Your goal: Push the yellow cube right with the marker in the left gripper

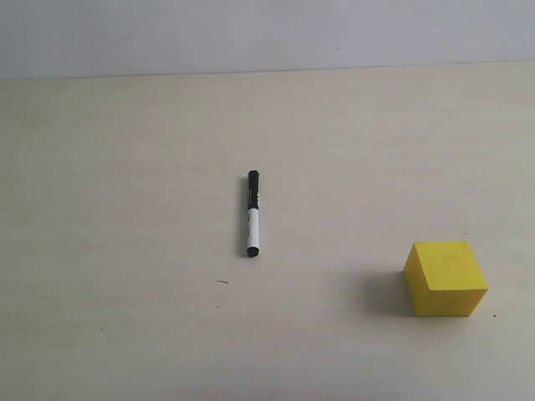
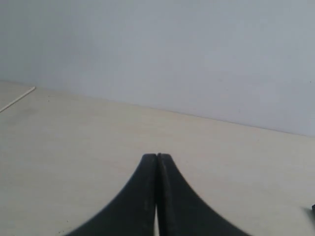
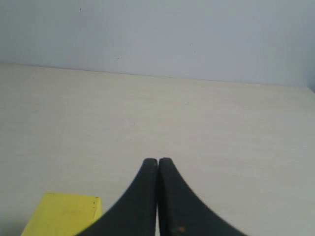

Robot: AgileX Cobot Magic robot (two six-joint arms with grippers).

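Note:
The marker (image 1: 252, 214), white barrel with a long black cap, lies on the table near the middle of the exterior view, lengthwise front to back, held by nothing. The yellow cube (image 1: 445, 278) sits at the right front; its top corner (image 3: 64, 215) also shows in the right wrist view beside the fingers. My left gripper (image 2: 157, 156) is shut with nothing between its black fingers, over bare table. My right gripper (image 3: 157, 161) is shut and empty too, close to the cube. Neither gripper appears in the exterior view. A dark speck at the left wrist view's edge may be the marker.
The pale wooden table (image 1: 125, 251) runs back to a grey-white wall (image 1: 267, 33). A small dark mark (image 1: 222, 282) lies on the tabletop in front of the marker. A thin pale line (image 2: 17, 99) shows at the table's far side in the left wrist view.

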